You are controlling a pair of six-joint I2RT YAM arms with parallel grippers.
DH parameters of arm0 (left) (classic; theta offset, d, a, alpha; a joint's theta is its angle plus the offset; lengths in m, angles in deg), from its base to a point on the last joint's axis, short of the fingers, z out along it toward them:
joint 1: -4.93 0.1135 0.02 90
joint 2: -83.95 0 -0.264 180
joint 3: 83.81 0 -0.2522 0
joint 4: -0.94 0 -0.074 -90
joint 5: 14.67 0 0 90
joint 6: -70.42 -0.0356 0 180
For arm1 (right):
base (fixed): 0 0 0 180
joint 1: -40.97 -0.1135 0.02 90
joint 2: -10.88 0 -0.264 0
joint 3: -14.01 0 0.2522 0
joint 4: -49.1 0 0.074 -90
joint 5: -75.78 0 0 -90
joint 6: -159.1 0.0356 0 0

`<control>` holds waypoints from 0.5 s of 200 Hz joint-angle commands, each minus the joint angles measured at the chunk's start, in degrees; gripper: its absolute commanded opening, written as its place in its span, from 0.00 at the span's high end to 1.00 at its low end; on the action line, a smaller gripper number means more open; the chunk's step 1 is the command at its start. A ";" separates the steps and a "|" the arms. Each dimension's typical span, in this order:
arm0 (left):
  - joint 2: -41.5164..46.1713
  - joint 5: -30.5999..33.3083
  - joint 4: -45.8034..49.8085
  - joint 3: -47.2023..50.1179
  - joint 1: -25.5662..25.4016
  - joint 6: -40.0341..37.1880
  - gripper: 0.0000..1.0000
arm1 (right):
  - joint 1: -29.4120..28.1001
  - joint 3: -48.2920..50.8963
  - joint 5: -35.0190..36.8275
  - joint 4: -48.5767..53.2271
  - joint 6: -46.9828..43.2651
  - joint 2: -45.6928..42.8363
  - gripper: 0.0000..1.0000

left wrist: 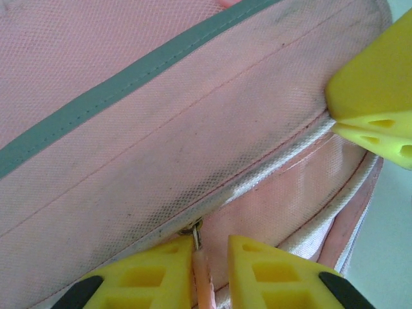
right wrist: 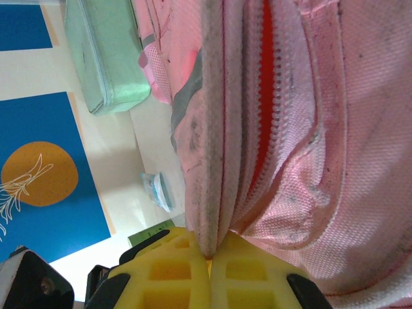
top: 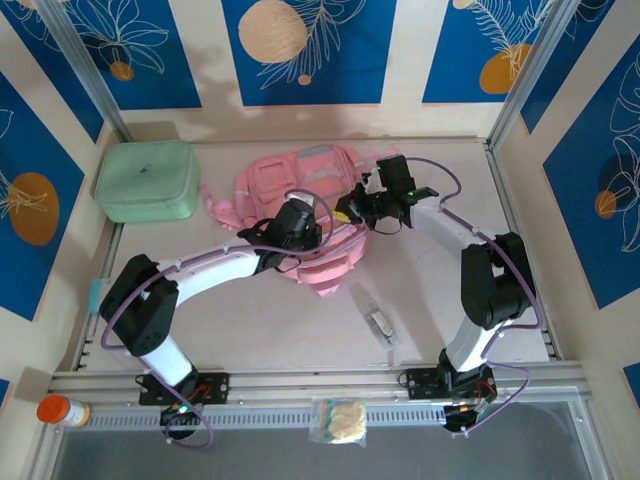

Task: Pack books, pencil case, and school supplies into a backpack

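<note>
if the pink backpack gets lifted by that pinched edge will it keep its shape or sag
Probably sag: the backpack is soft fabric, creased and folded where the right end effector pinches its edge. It lies slumped on the table, so it is likely light for its size. The coarse weave should resist slipping.

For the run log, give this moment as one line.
left jaws: astride zipper pull, not clamped | right jaws: shut on backpack edge | school supplies: on table, unpacked

Mint-green zip case [top: 146, 180] at far left, orange-capped bottle [top: 62, 410] at near-left corner.
</note>
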 commanded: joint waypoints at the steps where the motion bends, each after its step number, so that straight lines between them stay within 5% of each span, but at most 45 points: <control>1: -0.94 0.66 1.57 -0.68 0.08 -0.72 0.87 | -0.54 -0.97 -4.30 -1.48 -0.79 -2.50 1.00; 31: 1.66 2.80 2.69 2.35 0.51 -0.70 1.00 | -0.03 -2.06 -4.97 0.56 -2.81 -2.91 1.00; 100: 13.95 2.00 4.32 16.57 11.81 -4.27 1.00 | 4.09 -5.36 -10.41 8.36 -10.54 -3.26 1.00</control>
